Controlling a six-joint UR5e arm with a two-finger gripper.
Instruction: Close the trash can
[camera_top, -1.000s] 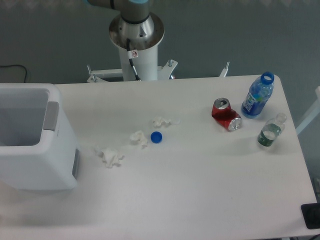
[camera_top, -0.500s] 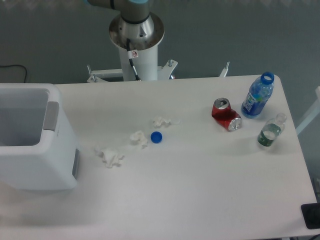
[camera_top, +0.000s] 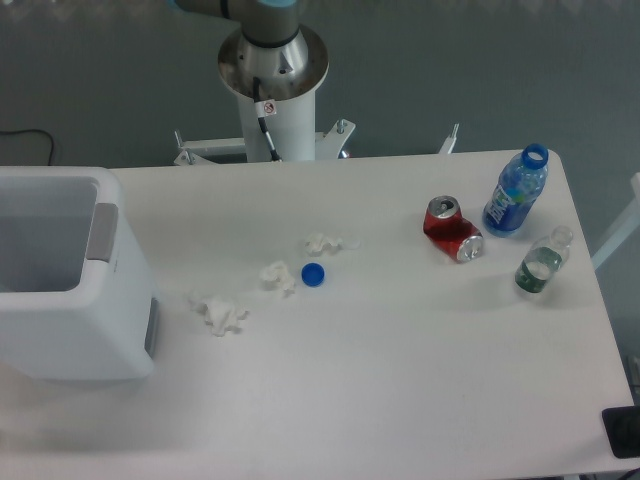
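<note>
The trash can (camera_top: 70, 290) stood open-topped at the desk's (camera_top: 400, 380) nine o'clock edge. The end effector was out of view, its state unknowable.

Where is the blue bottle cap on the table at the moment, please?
The blue cap lies near the table's middle, between two crumpled tissues, well right of the trash can.

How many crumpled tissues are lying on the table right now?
3: one crumpled tissue above the blue cap, one left of it, one near the trash can. Others may be inside, unseen.
</note>
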